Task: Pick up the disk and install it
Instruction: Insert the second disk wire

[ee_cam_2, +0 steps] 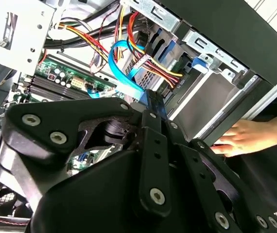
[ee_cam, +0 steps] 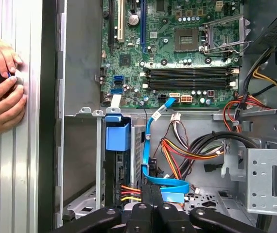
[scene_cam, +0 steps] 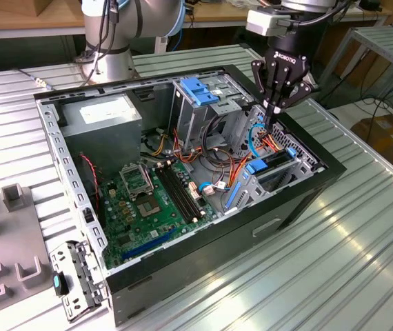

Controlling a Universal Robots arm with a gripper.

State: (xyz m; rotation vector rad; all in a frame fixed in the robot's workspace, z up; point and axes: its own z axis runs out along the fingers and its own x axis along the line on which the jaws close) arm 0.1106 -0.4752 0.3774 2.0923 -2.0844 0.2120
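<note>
The disk, a flat rectangular silver-grey metal hard drive with bright blue plastic rails [scene_cam: 274,162], appears to stand on edge in the grey sheet-metal bay [scene_cam: 252,189] at the open black computer case's [scene_cam: 183,276] three o'clock side in the exterior view. Only its dark narrow edge and a blue rail end show, so how fully it is seated is uncertain. In the first wrist view the same slab [ee_cam: 114,170] has red, yellow and orange wires [ee_cam: 129,191] at its end. It should handle as a dense, stiff, smooth-faced and shock-sensitive block, best pinched across the flat faces or by the rails, away from the connector. The black two-fingered hand [scene_cam: 272,117] hangs just above the bay, at twelve o'clock from the disk, fingers drawn together with nothing visibly between them. A thin blue ribbon cable [ee_cam: 148,145] loops close by. The case also holds a green motherboard [scene_cam: 145,200] at its centre, a grey boxy power supply [scene_cam: 107,114] at ten o'clock, and a metal drive cage with a blue plastic latch [scene_cam: 198,89] at twelve. A person's hands [ee_cam: 0,92] are at the table's edge, clear of the case, and the case rests on a ribbed metal tabletop [scene_cam: 334,248].
</note>
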